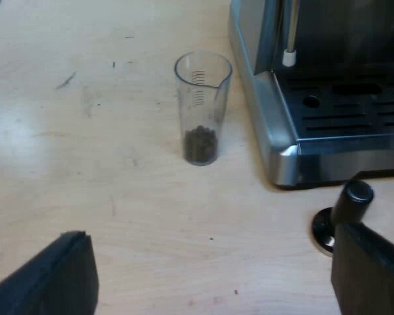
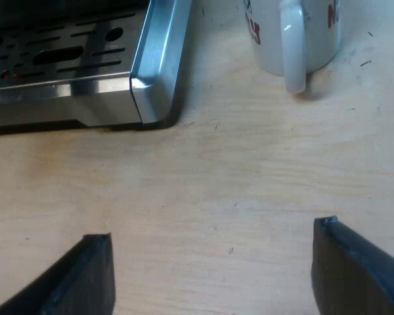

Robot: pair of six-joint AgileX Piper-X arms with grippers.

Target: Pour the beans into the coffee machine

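Beans (image 1: 200, 144) beyond wide, empty left end effector (image 1: 211, 236)

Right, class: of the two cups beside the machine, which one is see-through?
The measuring glass, clear with printed marks and dark beans at its bottom. The mug is solid white, with a handle and red lettering.

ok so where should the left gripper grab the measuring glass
Around its middle, above the beans and below the rim. The measuring glass stands upright with near-straight walls, so a level side grip suits it. Come from the bare table side where the left gripper is, since the espresso machine stands close beside it.
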